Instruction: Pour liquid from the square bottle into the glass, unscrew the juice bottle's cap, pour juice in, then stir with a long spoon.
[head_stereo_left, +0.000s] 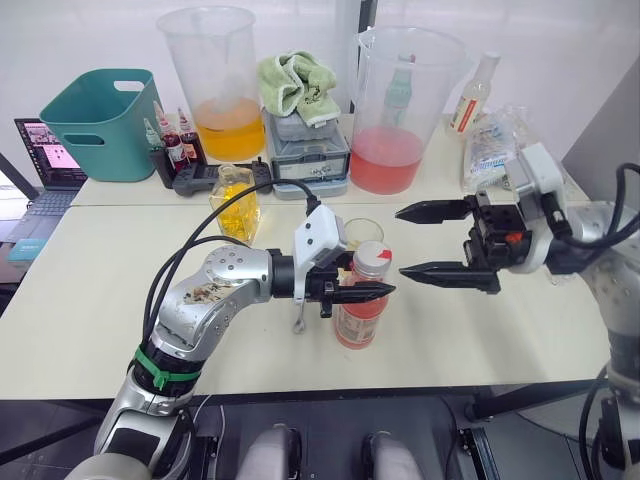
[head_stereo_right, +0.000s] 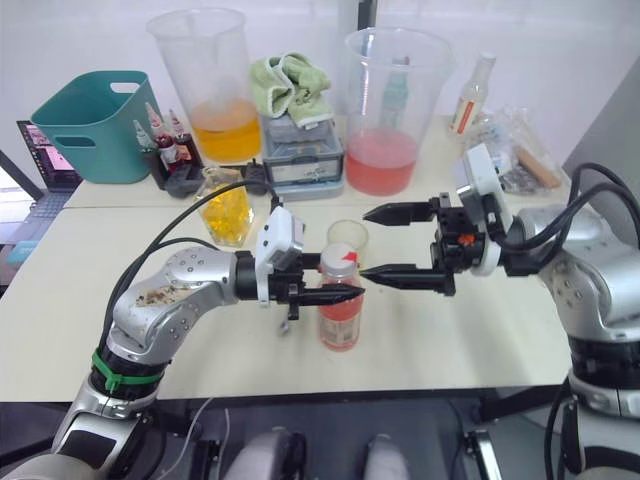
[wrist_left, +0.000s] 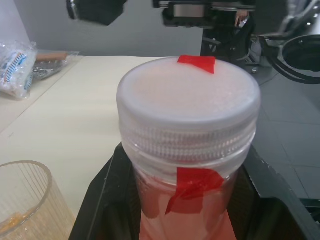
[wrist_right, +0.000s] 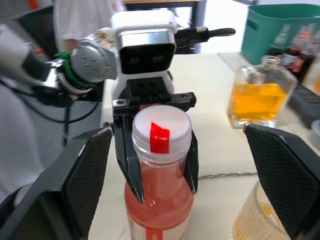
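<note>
Left end effector (head_stereo_left: 372, 291) clamped on the neck of the juice bottle (head_stereo_left: 358, 318), centre of frame, bottle upright on the worktop (head_stereo_left: 90, 300); right end effector (head_stereo_left: 432, 241) spread wide, right of centre, level with the cap (head_stereo_left: 371, 253) and not touching it; cap on, with a red tape strip across it; glass (head_stereo_left: 360, 233) just behind the bottle, some yellow-orange liquid visible low in it in the wrist views, so the first pour looks done; square bottle (head_stereo_left: 236, 201) set down upper left of centre, part full, neck open with no stopper visible; long spoon (head_stereo_left: 299, 318) partly hidden under the left arm, lying on the worktop; judged stage: about to unscrew; left to do: cap off, juice pour, stir. Counts: one juice bottle, one cap, one glass, one square bottle, one spoon; two big beakers at the back, orange one (head_stereo_left: 215, 80) and pink one (head_stereo_left: 400, 108); one teal bin (head_stereo_left: 103, 122) upper left.
</note>
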